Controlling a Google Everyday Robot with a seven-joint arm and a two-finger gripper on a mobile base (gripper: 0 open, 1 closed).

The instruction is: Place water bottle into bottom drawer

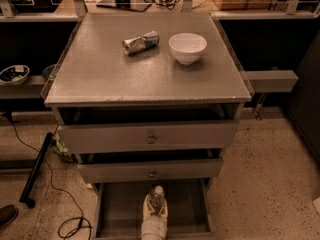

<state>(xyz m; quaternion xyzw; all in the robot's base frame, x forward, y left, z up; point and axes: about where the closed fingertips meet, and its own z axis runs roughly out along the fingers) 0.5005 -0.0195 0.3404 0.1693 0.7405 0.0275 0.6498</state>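
Note:
The water bottle (157,196) is a small clear bottle with a white cap. It stands upright over the grey floor of the open bottom drawer (120,209), near its middle. My gripper (155,210) comes up from the bottom edge of the view, and its pale fingers (148,206) sit on either side of the bottle's lower body. I cannot tell whether the bottle rests on the drawer floor or hangs just above it. The bottle's lower half is hidden by the gripper.
The grey cabinet top (100,79) holds a silver-blue drink can on its side and a white bowl (187,47). Two upper drawers with round knobs (151,139) stand slightly pulled out. A black cable (55,194) and a black bar (36,170) lie on the speckled floor at left.

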